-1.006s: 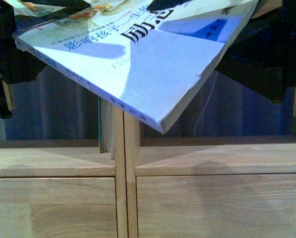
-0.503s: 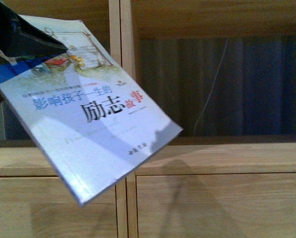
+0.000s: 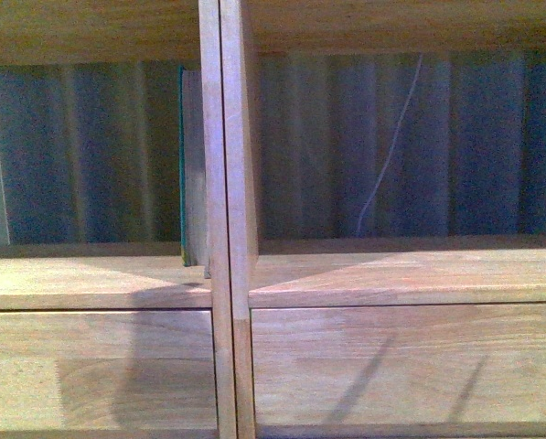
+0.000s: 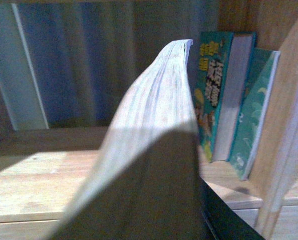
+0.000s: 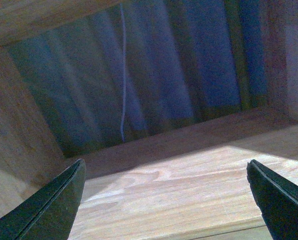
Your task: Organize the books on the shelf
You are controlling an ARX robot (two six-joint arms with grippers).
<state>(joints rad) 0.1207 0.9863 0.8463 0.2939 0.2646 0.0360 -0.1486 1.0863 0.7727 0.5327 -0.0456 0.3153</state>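
1. Light-wood shelf (image 3: pixel 391 279) across the whole front view, with upright divider (image 3: pixel 227 183) at centre, drawer fronts (image 3: pixel 401 366) below, and blue curtain (image 3: pixel 90 146) and thin white cable (image 3: pixel 391 137) behind the open compartments.
2. Held book (image 4: pixel 153 130) at the left compartment, raised off its board, page edge toward the wrist camera, left of the standing books and apart from them.
3. Teal book with yellow lettering (image 4: pixel 213 95) upright near the divider. Slim teal book (image 4: pixel 253 120) to its right, leaning against the divider.
4. Left gripper (image 4: pixel 153 215) clamped on the held book, with only one dark finger (image 4: pixel 223 222) visible, against the cover.
5. Right gripper (image 5: pixel 166 200) at the right compartment, over bare board, fingers spread wide with nothing between.
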